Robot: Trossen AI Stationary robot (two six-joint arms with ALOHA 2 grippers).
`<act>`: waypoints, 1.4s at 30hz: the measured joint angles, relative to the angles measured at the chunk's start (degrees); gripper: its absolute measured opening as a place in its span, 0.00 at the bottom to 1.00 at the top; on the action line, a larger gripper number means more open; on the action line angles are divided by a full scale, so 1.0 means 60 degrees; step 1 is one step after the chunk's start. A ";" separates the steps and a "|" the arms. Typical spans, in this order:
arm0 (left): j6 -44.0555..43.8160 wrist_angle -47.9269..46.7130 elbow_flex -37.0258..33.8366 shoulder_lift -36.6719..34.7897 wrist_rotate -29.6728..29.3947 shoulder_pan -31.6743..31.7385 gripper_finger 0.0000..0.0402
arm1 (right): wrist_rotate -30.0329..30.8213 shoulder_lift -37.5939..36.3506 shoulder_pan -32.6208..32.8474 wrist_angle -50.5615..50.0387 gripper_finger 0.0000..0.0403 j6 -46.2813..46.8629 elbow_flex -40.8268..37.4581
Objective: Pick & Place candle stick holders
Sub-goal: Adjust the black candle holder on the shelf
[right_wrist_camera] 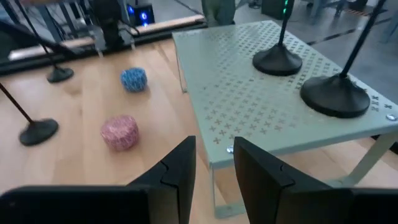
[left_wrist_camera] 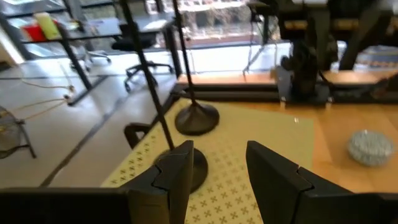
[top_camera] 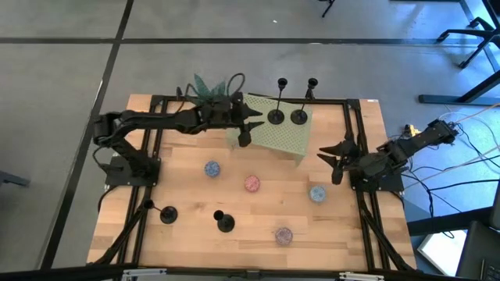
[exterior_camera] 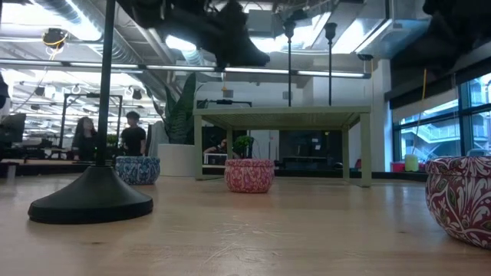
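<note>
Four holders are out: two stand side by side on a small perforated green stand (top_camera: 285, 136) at the far middle of the wooden counter (top_camera: 187, 230), and two stand on the counter itself near the front left. On the stand, the left holder (top_camera: 276, 115) and the right holder (top_camera: 299, 116) are close together without touching, stems upright. On the counter, the front-left holder (top_camera: 167, 214) sits near the left edge and the front-middle holder (top_camera: 225, 224) a little to its right, well apart from the stand. The left pincer (top_camera: 244, 134) hangs over the stand's left end, just beside the left holder but apart from it; in the left wrist view its fingers (left_wrist_camera: 174, 177) are parted with nothing between them, and that holder's base lies just beyond the fingertips, with the other holder's base farther back on the stand. The right pincer (top_camera: 334, 160) hovers above the counter off the stand's right end, near its corner leg, with both stand holders ahead of it and to the side; in the right wrist view its fingers (right_wrist_camera: 177, 168) stand slightly apart and empty, pointing at the stand's near edge. Four small speckled tins lie on the counter: a blue tin (top_camera: 212, 168) below the left pincer, a pink tin (top_camera: 251, 183) at the middle, a light-blue tin (top_camera: 316, 193) near the right pincer, and a purple tin (top_camera: 283, 235) at the front. In the low view, two people (exterior_camera: 107, 138) stand in the room behind.
</note>
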 joint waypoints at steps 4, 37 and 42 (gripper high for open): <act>0.0016 0.0170 0.0260 0.0634 0.0115 0.0231 0.36 | 0.0004 -0.0507 0.0000 0.0133 0.28 -0.0034 0.0004; -0.0982 0.1027 0.2568 0.3048 -0.0127 0.0775 0.32 | 0.0007 -0.0644 0.0000 0.0379 0.28 -0.0798 0.0004; -0.0748 0.1242 0.2565 0.3048 -0.0063 0.0772 0.18 | 0.0007 -0.0644 0.0000 0.0378 0.28 -0.0917 0.0004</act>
